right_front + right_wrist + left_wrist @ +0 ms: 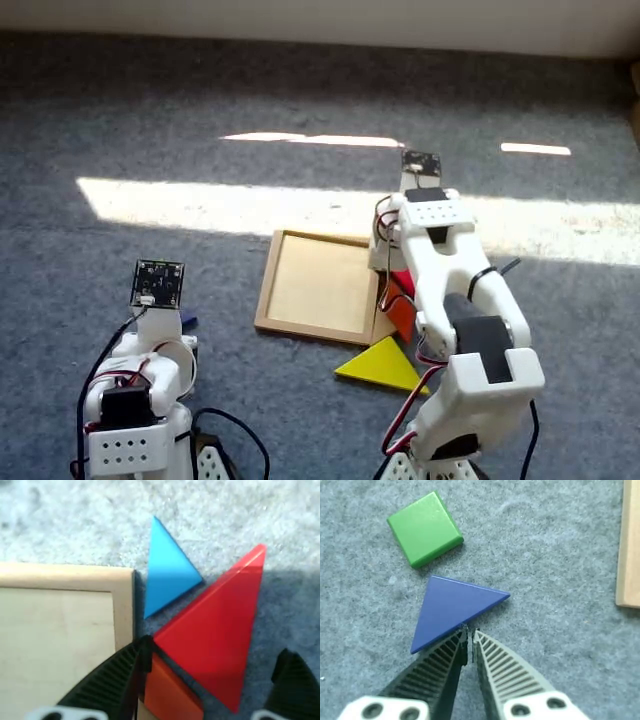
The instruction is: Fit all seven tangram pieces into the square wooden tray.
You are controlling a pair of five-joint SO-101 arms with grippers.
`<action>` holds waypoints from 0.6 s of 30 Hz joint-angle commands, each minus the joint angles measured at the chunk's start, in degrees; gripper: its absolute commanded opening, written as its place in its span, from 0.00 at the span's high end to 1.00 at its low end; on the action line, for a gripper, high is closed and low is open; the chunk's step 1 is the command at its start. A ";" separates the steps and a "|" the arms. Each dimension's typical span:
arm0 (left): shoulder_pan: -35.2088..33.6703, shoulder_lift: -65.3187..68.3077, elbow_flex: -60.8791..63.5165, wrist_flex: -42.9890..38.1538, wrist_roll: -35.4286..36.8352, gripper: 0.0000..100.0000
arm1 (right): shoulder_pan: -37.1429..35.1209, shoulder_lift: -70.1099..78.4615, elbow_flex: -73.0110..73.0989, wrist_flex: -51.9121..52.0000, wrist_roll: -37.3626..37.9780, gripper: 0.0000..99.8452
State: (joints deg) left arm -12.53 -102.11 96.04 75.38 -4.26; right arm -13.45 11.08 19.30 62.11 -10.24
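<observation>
Right end effector straddles red triangle; left end effector seemingly closed.

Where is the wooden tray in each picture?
High view: the wooden tray lies in the middle of the carpet.
Left wrist view: the tray's rim shows across bare carpet from the blue triangle.
Right wrist view: the tray's corner sits beside the light blue triangle and red triangle.
Shared landmark: that red triangle, by the tray in the high view too.

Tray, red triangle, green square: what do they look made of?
Tray: pale bare-looking wood, matte, raised rim. Red triangle: smooth, uniformly coloured, slight sheen; painted wood or plastic, can't tell. Green square: same smooth solid colour, visible thickness at its edges; likewise open.
</observation>
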 commanded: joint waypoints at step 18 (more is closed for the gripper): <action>-0.75 -2.33 1.10 0.44 -0.35 0.96 | 1.71 -1.01 -0.40 -1.54 1.05 0.80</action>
State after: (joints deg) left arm -12.53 -102.11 96.04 75.38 -4.26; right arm -12.84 11.08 19.30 61.49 -9.89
